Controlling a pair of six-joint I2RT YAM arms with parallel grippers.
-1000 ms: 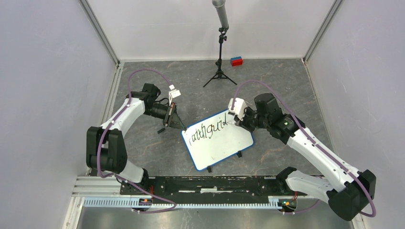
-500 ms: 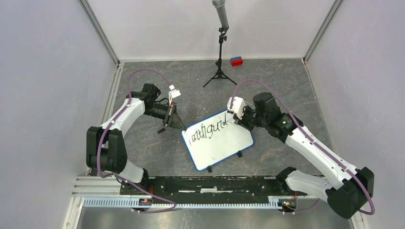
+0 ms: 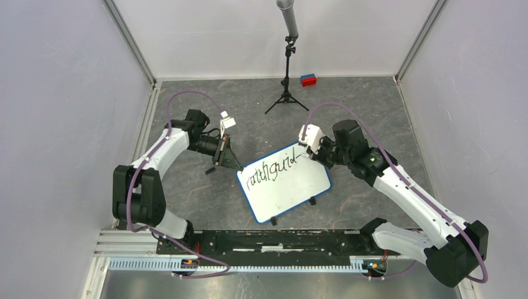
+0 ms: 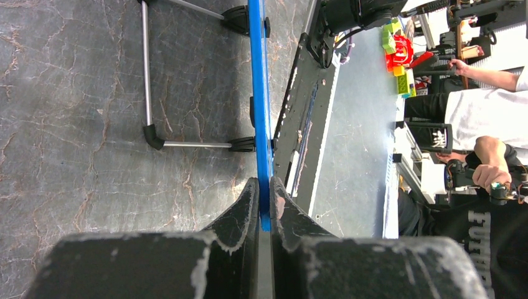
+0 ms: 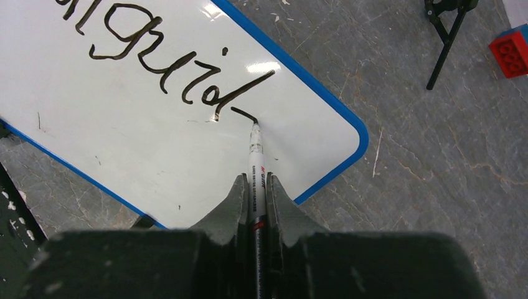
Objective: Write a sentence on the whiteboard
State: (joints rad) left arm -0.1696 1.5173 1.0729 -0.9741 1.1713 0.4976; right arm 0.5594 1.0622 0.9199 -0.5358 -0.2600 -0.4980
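Note:
The whiteboard (image 3: 292, 187), white with a blue rim, lies tilted on the table centre. Black cursive text (image 3: 271, 169) reading about "Faith guid" runs along its upper part; the right wrist view shows "guid" (image 5: 168, 68) with a fresh stroke trailing right. My left gripper (image 3: 235, 165) is shut on the board's left blue rim (image 4: 264, 156), seen edge-on in the left wrist view. My right gripper (image 3: 311, 154) is shut on a white marker (image 5: 255, 165). The marker's tip touches the board at the end of the stroke, near the upper right corner.
A small black tripod (image 3: 286, 93) with a grey tube stands at the back centre. A red and blue block (image 3: 308, 80) lies by the back wall. The board's black feet (image 3: 312, 200) stick out at its near edge. Grey walls close in both sides.
My right gripper has drawn the marker to the right, adding a short stroke after the "d". The left gripper and the board have not moved.

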